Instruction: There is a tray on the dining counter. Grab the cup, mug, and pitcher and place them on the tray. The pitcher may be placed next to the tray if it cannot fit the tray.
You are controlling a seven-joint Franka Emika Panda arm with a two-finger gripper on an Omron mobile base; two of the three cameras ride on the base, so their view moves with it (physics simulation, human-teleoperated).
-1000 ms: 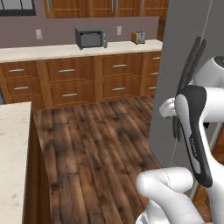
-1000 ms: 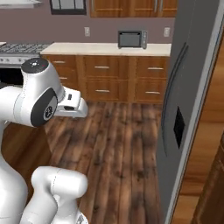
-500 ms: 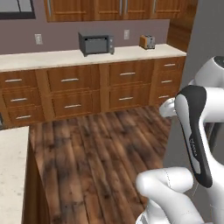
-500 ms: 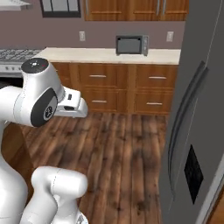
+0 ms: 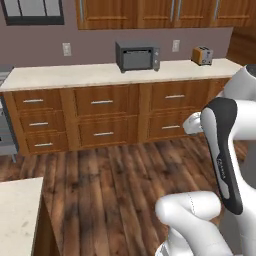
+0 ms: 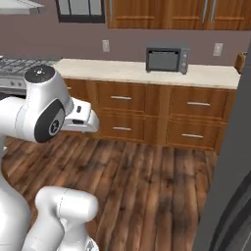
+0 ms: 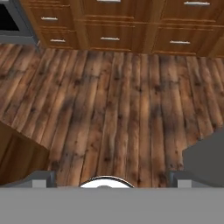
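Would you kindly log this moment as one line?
phase: base travelling | gripper: open, empty, above wood floor | ahead: counter with toaster oven, toaster

You're in a home kitchen: wooden drawers [image 5: 102, 117] under a pale counter [image 5: 100, 75], a toaster oven [image 5: 137, 56], a toaster [image 5: 202, 55], plank floor [image 7: 118, 100].
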